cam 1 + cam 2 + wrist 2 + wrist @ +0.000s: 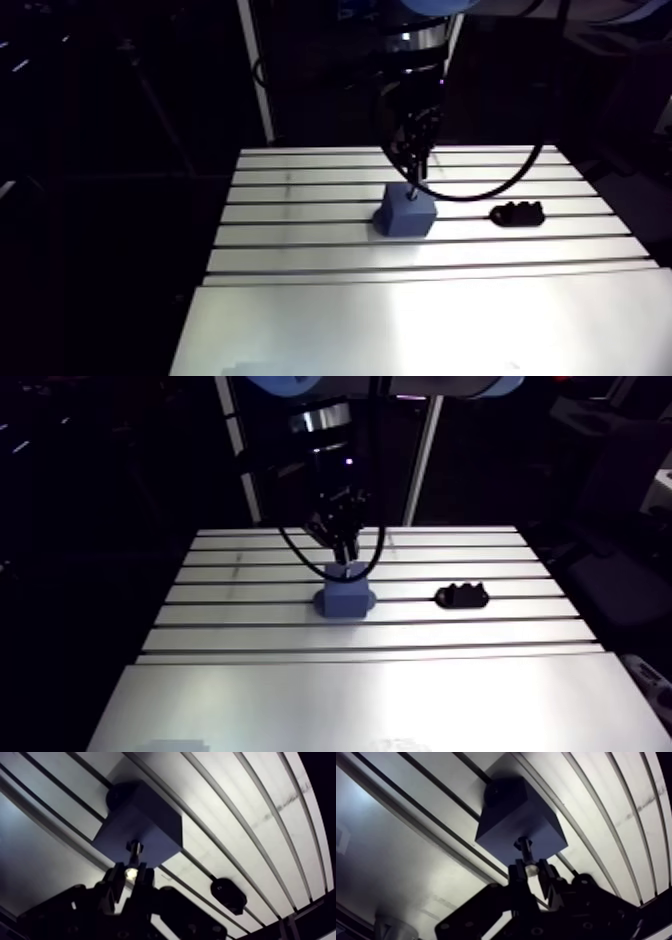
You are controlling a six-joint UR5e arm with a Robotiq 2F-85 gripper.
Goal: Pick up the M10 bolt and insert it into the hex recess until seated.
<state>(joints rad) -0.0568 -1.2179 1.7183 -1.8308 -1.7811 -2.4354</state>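
Slotted table (300, 250): gripper (532, 869) pinches the bolt (524, 849) over a blue block (405, 215); beside it, a black part (228, 896) shows in one wrist eye only.

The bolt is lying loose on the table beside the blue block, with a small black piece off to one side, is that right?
Not quite. The bolt is not loose on the table: the wrist view shows it pinched between the fingers, poised over the blue block. The small black piece does lie off to one side.
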